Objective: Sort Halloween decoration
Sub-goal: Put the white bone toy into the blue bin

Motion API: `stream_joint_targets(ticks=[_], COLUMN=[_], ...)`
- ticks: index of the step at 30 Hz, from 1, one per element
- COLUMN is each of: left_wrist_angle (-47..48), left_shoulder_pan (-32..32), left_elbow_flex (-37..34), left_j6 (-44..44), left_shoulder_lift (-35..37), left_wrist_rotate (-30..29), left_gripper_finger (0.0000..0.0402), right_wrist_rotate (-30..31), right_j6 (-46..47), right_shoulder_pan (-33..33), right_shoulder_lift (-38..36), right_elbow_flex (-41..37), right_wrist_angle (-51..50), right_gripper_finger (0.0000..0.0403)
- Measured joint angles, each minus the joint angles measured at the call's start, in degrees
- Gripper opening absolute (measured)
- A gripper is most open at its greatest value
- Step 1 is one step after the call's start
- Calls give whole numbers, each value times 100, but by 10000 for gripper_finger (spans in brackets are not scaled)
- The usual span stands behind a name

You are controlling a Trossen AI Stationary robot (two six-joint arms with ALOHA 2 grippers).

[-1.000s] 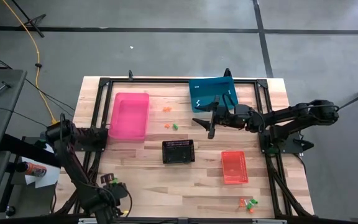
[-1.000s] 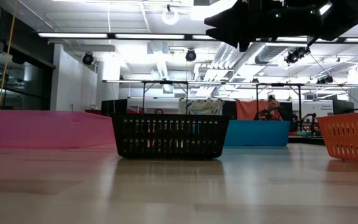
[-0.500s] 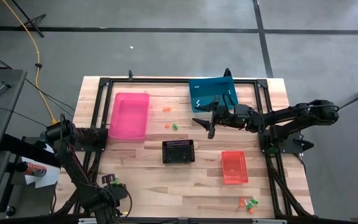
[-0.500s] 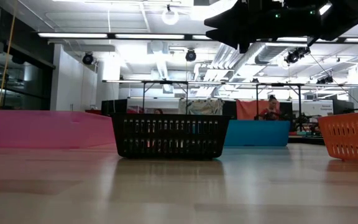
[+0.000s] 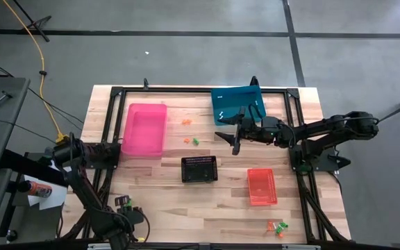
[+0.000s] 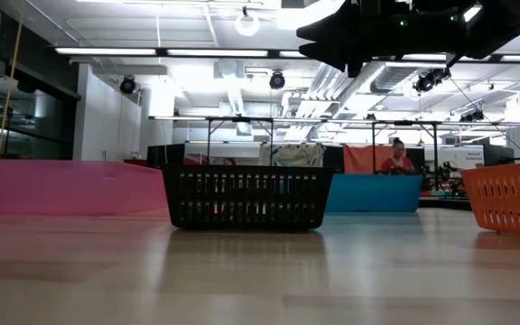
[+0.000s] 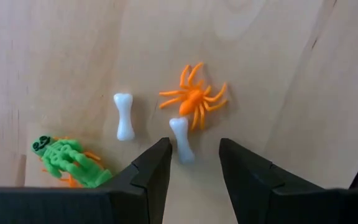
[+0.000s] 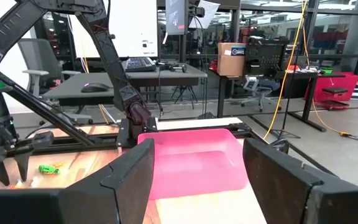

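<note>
The sorting looks barely begun, judging by how many trinkets lie loose on the worktop (image 5: 165, 208). The left hand (image 7: 189, 167) hangs low over the near left corner with its fingers parted and nothing between them; just past the fingertips lie a white bone (image 7: 181, 139), touching an orange spider (image 7: 194, 100), a second white bone (image 7: 123, 116) a little apart, and a green skeleton (image 7: 67, 157) off to one side. The bone by the spider seems the likeliest next pick, and its contact with the spider could mean both get dragged together. The right hand (image 5: 235, 136) hovers mid-worktop, just near of the blue bin (image 5: 238, 105), fingers spread wide and empty. Between the pink bin (image 5: 145, 129) and that hand sit a few orange and green pieces (image 5: 190, 139) on bare wood, and another small cluster of orange and green pieces (image 5: 278, 226) lies at the near right edge, beyond the red bin (image 5: 262, 186). The blue bin shows a couple of white specks inside, probably bones already dropped there; the pink and red bins look empty, and the contents of the black basket (image 5: 199, 169) cannot be made out.
</note>
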State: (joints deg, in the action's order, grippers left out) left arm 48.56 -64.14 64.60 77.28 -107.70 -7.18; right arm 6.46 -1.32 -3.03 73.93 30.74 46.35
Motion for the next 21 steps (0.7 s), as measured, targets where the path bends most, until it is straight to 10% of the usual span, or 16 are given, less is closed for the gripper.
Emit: stream_joint_targets(ticks=[21], left_wrist_angle=[115], left_shoulder_pan=[264], left_elbow_flex=[-13], left_j6=[-94], left_shoulder_lift=[-13], left_wrist_rotate=[27], left_gripper_finger=[5], right_wrist_rotate=[0], right_j6=[2], right_shoulder_pan=[0], right_shoulder_lift=[0], right_elbow_flex=[0], right_wrist_angle=[-2], right_gripper_finger=[240])
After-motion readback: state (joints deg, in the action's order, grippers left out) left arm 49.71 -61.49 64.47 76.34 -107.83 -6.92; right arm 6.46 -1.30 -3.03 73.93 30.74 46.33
